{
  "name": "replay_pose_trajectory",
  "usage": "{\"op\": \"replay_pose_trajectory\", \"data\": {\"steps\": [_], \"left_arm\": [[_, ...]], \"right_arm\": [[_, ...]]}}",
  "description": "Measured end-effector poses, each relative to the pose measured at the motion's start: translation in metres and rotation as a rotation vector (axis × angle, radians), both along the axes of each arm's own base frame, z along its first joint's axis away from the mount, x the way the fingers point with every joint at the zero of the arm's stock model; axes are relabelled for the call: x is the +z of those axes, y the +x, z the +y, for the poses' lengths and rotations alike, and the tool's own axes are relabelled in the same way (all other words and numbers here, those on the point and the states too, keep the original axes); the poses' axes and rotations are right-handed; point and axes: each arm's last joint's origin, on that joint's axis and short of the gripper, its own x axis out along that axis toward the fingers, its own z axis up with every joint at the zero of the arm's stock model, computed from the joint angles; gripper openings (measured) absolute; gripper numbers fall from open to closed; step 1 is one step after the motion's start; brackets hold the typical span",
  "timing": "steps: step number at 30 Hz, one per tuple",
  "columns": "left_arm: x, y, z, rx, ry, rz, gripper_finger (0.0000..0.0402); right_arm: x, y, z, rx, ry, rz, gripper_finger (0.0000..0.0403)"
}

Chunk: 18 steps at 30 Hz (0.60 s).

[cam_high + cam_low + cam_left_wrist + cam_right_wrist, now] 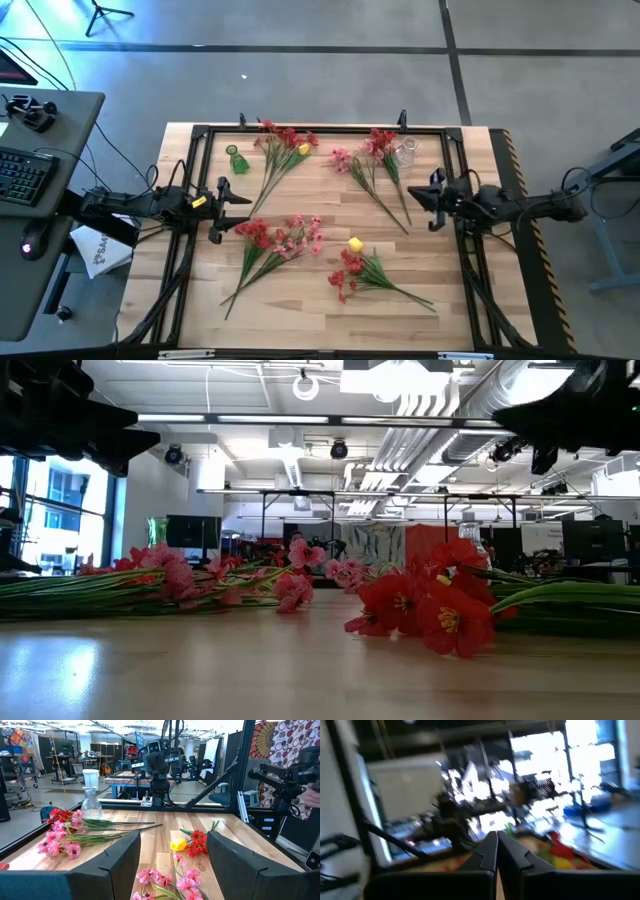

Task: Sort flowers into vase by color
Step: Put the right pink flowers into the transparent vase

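Four bunches of flowers lie flat on the wooden table (300,320), none in a vase. Taking the clear glass vase (405,151) at the far right corner of the table as the landmark: a red and pink spray (372,160) lies just beside it on its left, blossoms near the vase and stems running toward the table's middle. A red spray with a yellow bloom (285,148) lies further left along the same far edge, close to a small green vase (237,159). Well apart from the clear vase, toward the near edge, lie a red and pink bunch (275,240) and a red bunch with a yellow bloom (356,268).

The left gripper (160,865) hovers at the table's left side, opposite the clear vase, fingers partly open and empty. The right gripper (496,851) hangs near the clear vase, on its near-right side, fingertips pressed together and holding nothing.
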Motion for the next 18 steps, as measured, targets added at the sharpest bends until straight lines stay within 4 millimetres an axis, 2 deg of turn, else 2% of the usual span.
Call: {"op": "replay_pose_trajectory", "data": {"steps": [4, 10, 14, 18], "left_arm": [[0.0, 0.0, 0.0, -0.001, -0.023, 0.0, 0.0215], [0.0, 0.0, 0.0, -0.009, -0.209, -0.004, 0.0215], [0.001, 0.0, 0.0, -0.013, -0.312, -0.01, 0.0215], [0.003, 0.0, 0.0, -0.015, -0.321, -0.038, 0.0215]], "right_arm": [[0.002, 0.014, -0.005, -0.104, 0.052, 0.202, 0.0031], [0.0, 0.039, -0.016, -0.215, 0.225, 0.557, 0.0126], [-0.007, 0.06, -0.025, -0.224, 0.348, 0.758, 0.0181], [-0.021, 0.085, -0.036, -0.194, 0.434, 0.925, 0.021]]}}
